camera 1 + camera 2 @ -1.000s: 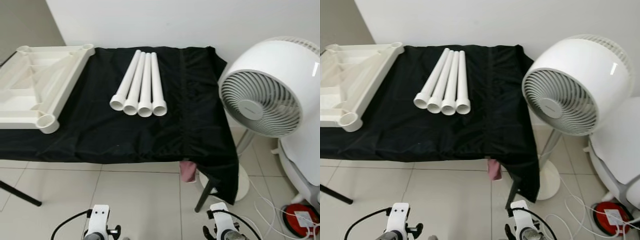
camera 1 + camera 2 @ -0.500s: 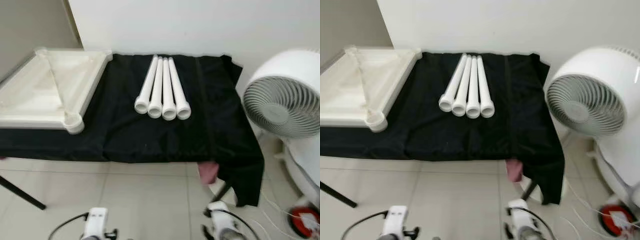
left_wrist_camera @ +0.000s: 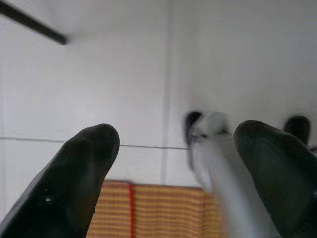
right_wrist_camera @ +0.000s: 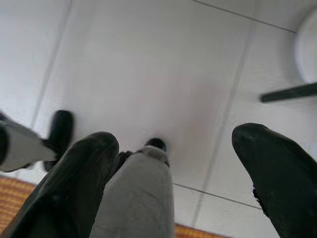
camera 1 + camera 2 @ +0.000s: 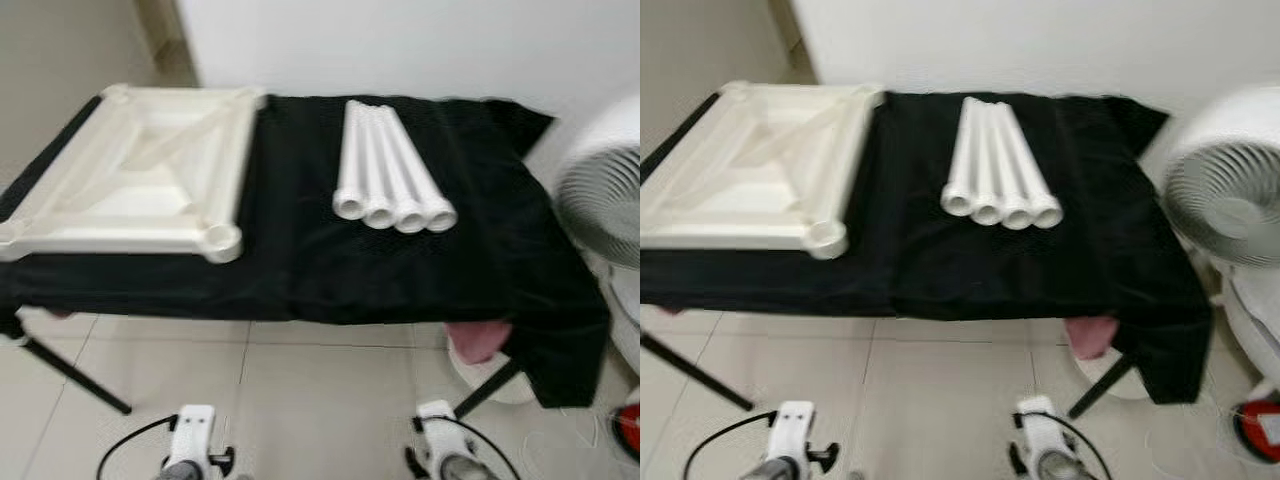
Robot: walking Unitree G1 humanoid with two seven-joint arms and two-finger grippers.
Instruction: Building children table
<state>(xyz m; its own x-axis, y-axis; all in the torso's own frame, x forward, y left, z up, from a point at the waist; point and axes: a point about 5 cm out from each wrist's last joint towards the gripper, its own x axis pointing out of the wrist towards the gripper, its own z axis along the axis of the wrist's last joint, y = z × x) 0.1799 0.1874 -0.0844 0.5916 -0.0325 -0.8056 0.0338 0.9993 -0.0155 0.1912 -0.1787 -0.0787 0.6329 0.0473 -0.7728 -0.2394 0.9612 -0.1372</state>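
A white plastic tabletop (image 5: 135,185) lies upside down on the left part of a table draped in black cloth (image 5: 300,265). A round leg socket (image 5: 222,240) sits at its near right corner. Several white tube legs (image 5: 390,175) lie side by side at the middle of the cloth, open ends toward me. Both arms hang low over the tiled floor, well short of the table. My left gripper (image 3: 181,148) is open with nothing between its fingers. My right gripper (image 4: 178,144) is open as well, holding nothing.
A white fan (image 5: 600,200) stands on the floor just right of the table. A pink object (image 5: 478,340) shows under the cloth's drooping right corner. A black table leg (image 5: 75,375) slants to the floor at left. An orange striped mat (image 3: 148,210) lies below the grippers.
The camera has swung left: the tabletop is now almost wholly in view and the fan has slid to the right edge. Nothing on the table has moved. Both arms still hang.
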